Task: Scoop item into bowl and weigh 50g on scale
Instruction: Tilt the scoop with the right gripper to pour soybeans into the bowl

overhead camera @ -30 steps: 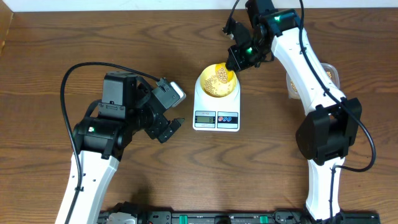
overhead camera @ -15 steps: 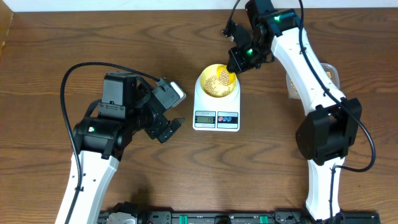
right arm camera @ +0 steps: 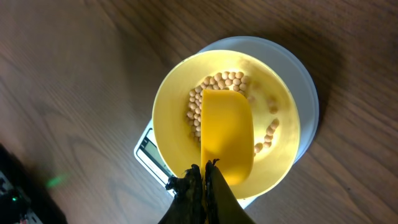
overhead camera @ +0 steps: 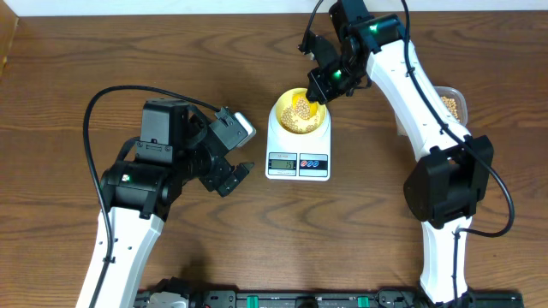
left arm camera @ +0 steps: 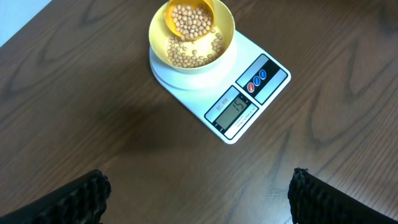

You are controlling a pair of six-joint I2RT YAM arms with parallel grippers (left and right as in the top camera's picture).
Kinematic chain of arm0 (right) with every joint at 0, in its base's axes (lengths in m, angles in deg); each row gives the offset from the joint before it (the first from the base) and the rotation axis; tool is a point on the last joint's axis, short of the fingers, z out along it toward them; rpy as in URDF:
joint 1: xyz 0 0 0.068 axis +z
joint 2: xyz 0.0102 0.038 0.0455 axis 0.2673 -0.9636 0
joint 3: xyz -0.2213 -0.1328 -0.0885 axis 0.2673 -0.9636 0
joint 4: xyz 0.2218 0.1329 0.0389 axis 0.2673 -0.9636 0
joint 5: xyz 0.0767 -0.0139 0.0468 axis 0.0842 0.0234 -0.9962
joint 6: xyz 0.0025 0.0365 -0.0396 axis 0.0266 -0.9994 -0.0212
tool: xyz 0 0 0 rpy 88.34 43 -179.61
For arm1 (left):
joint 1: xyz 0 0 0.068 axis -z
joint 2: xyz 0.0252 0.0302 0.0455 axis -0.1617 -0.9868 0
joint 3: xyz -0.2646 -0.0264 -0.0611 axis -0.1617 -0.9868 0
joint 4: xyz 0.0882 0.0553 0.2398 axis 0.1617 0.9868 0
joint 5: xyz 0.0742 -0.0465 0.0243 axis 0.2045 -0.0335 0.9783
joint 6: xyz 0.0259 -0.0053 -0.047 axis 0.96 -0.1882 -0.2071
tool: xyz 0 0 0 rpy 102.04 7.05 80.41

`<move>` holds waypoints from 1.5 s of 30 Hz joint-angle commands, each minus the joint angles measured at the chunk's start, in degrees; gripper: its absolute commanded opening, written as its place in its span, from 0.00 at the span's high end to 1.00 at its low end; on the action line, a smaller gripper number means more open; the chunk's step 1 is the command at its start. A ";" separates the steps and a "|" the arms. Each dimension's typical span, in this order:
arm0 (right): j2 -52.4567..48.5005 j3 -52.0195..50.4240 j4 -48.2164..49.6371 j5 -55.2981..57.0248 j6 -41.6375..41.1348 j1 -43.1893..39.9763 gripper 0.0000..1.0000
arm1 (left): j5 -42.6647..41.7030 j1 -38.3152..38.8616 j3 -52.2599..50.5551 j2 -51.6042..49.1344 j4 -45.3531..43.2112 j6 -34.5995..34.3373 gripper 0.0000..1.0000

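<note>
The pale yellow bowl (overhead camera: 282,121) sits on the white scale (overhead camera: 298,162) at the table's middle. Beige beans (overhead camera: 298,117) lie inside it. My right gripper (overhead camera: 322,85) is shut on the handle of a bright yellow scoop (overhead camera: 311,104), which is tilted over the bowl's far right rim. In the left wrist view the scoop (left arm camera: 210,26) carries beans above the bowl (left arm camera: 225,48). In the right wrist view the scoop's underside (right arm camera: 227,137) covers part of the beans (right arm camera: 221,81), and the gripper (right arm camera: 205,169) pinches its handle. My left gripper (overhead camera: 232,176) hangs open left of the scale, holding nothing.
A clear plastic tub (overhead camera: 451,103) with more beans stands at the right, partly behind my right arm. The scale's display (left arm camera: 235,106) faces the table's front edge. Bare wood lies under my left gripper (left arm camera: 199,194).
My right arm has shifted a little left and toward the front, taking the scoop with it over the bowl, and more of the tub shows. The left arm has not moved.
</note>
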 commanded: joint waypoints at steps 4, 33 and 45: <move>1.51 1.49 0.17 0.02 3.58 0.55 0.99 | -0.55 -0.31 -0.44 0.61 0.11 0.35 0.06; 1.60 1.49 1.46 4.28 7.04 1.25 0.99 | -0.55 -0.31 -0.44 0.61 0.11 0.35 0.06; 2.32 1.53 1.55 6.25 8.50 2.03 0.99 | -0.55 -0.31 -0.44 0.61 0.11 0.35 0.06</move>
